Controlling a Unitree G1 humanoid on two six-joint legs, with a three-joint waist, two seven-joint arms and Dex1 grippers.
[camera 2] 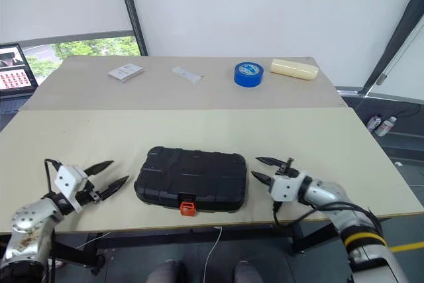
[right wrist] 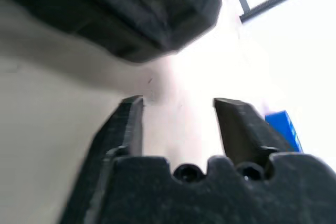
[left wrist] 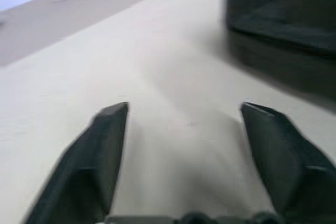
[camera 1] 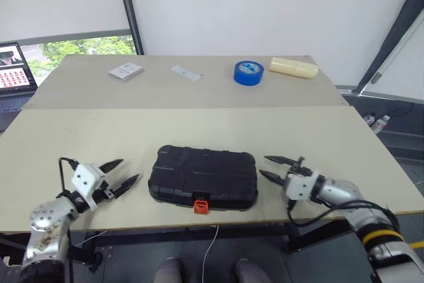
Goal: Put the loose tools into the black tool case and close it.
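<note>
The black tool case (camera 1: pixel 203 175) lies shut near the table's front edge, its orange latch (camera 1: pixel 201 205) facing me. The loose tools are out of view. My left gripper (camera 1: pixel 130 169) hovers just left of the case, open, fingers pointing toward it with nothing between them. My right gripper (camera 1: pixel 264 165) sits just right of the case, also open and empty. In the left wrist view the open fingers (left wrist: pixel 105 145) frame bare tabletop beside the case (left wrist: pixel 283 24). The right wrist view looks past its fingers (right wrist: pixel 128 124) at the case's side (right wrist: pixel 131 9).
On the far table section stand a blue tape roll (camera 1: pixel 248 72), a cream cylinder (camera 1: pixel 294 67), a small white box (camera 1: pixel 126 71) and a white strip (camera 1: pixel 186 73). A laptop (camera 1: pixel 13 67) is at the far left. The table's front edge (camera 1: pixel 132 225) runs just behind both grippers.
</note>
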